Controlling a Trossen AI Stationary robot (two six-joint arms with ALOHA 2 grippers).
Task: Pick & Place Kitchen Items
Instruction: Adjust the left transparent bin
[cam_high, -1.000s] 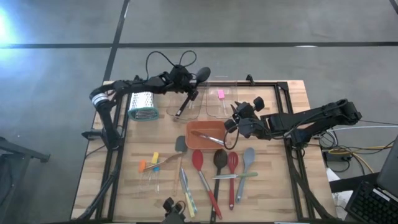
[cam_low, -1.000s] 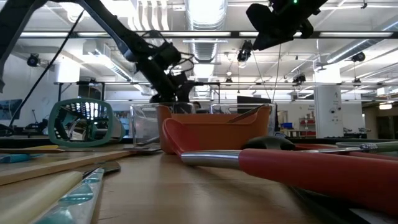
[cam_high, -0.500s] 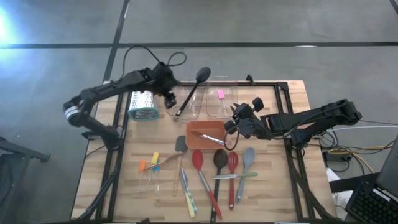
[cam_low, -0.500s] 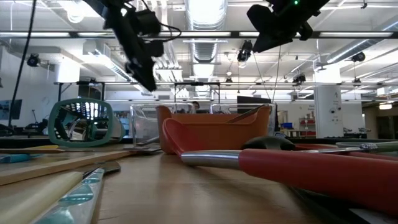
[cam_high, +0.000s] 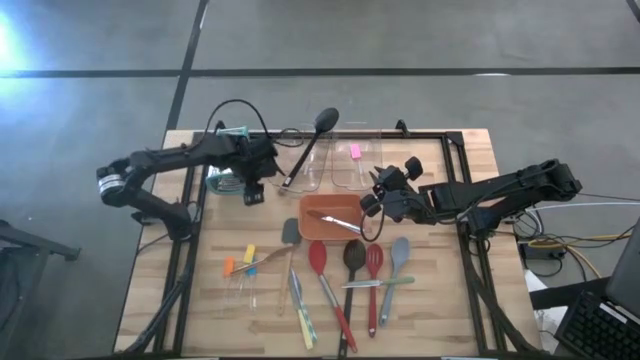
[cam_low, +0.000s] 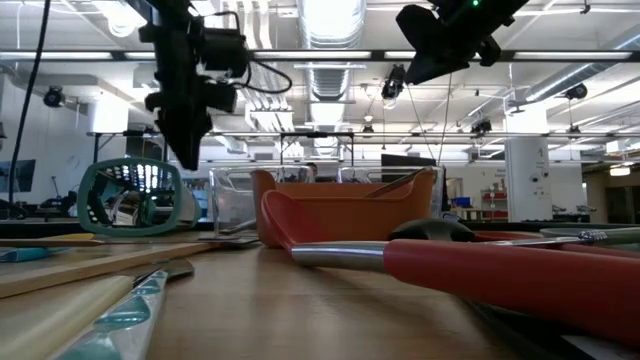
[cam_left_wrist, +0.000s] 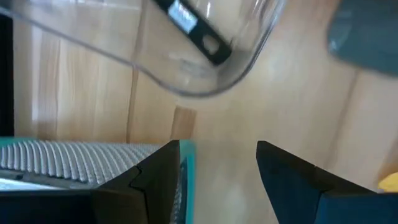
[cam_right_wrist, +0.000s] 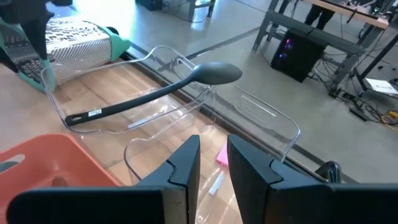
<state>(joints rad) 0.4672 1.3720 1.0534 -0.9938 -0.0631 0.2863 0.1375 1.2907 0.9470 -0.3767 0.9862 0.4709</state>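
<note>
Left gripper (cam_high: 252, 190) fingers open, empty, beside the grater (cam_high: 226, 178); right gripper (cam_high: 371, 197) fingers narrowly parted above orange tray (cam_high: 318, 231)

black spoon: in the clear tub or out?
In. The black spoon has its handle end inside the left clear tub, its bowl leaning out over the far rim.

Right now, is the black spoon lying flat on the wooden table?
No, the black spoon rests in a clear tub, its handle end down inside and its bowl sticking out over the rim.
</note>
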